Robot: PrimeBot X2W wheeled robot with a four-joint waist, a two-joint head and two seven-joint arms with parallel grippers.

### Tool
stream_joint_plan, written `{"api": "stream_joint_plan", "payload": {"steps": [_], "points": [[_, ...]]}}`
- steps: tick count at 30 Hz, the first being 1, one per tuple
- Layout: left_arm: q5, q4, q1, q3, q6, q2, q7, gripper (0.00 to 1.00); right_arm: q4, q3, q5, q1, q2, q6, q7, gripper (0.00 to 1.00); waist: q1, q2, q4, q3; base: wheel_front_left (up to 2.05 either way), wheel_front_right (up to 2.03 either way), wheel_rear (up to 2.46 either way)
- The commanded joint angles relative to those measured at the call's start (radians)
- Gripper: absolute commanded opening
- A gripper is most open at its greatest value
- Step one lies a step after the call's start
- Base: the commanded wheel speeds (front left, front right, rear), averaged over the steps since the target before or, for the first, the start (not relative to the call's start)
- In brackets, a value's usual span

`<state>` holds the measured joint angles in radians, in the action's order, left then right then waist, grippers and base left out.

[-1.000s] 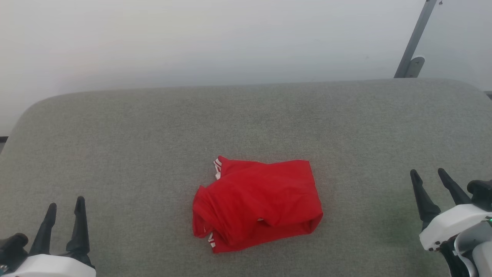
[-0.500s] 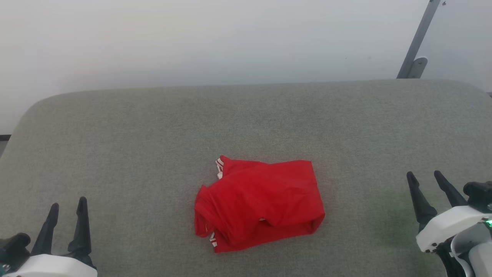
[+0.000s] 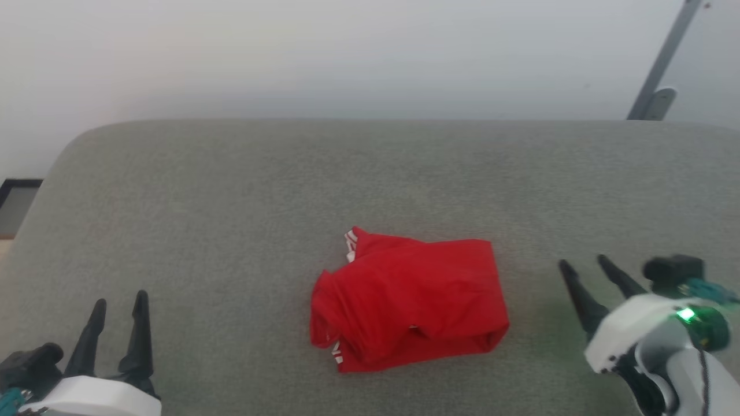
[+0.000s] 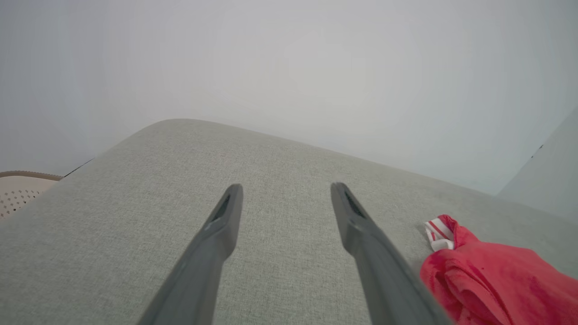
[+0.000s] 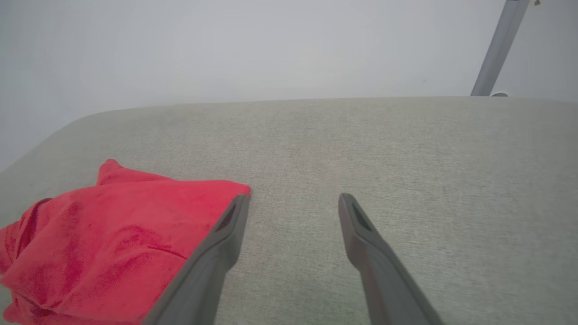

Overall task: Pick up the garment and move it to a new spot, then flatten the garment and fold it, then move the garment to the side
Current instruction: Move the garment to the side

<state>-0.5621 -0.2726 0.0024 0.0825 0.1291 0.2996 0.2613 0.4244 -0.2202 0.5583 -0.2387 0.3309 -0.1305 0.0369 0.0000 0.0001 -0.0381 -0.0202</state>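
Grey cushion (image 3: 231, 190) with garment (image 3: 410, 306); basket (image 4: 16, 194) beside

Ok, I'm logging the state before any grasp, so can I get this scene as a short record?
surface: grey fabric pad
item: red garment, loosely bunched, striped trim showing, mid-pad
left: left gripper open, empty, apart from garment
right: right gripper open, empty, beside garment, not touching
off-pad: beige perforated basket

Bright even light, soft shadows, slight blur.
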Motion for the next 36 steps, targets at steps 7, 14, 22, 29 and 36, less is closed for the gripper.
{"api": "stream_joint_plan", "payload": {"steps": [7,14,22,29,36], "points": [[-0.012,-0.01,-0.034,-0.028,0.001,-0.013,0.005,1.0,0.017,-0.103,0.067,-0.089,0.004,0.0,-0.166,1.0,0.0,-0.0001,-0.055,-0.034,0.0,0.0,0.0],[-0.017,-0.022,-0.054,-0.048,0.002,-0.024,0.005,1.0,0.059,-0.16,0.085,-0.156,0.029,0.0,-0.338,1.0,0.0,-0.0001,-0.094,-0.057,0.0,0.0,0.0],[-0.027,-0.04,-0.084,-0.081,0.002,-0.041,0.004,1.0,0.134,-0.16,0.068,-0.209,0.027,0.0,-0.569,1.0,0.0,-0.0001,-0.147,-0.099,0.0,0.0,0.0],[-0.029,-0.052,-0.109,-0.095,0.002,-0.049,0.005,1.0,0.168,-0.155,0.032,-0.227,-0.009,0.0,-0.72,1.0,0.0,-0.0001,-0.171,-0.129,0.0,0.0,0.0],[-0.029,-0.059,-0.127,-0.098,0.002,-0.054,0.004,1.0,0.165,-0.116,-0.022,-0.232,-0.025,0.0,-0.761,0.0,0.0,-0.0001,-0.175,-0.144,0.0,0.0,0.0]]}}
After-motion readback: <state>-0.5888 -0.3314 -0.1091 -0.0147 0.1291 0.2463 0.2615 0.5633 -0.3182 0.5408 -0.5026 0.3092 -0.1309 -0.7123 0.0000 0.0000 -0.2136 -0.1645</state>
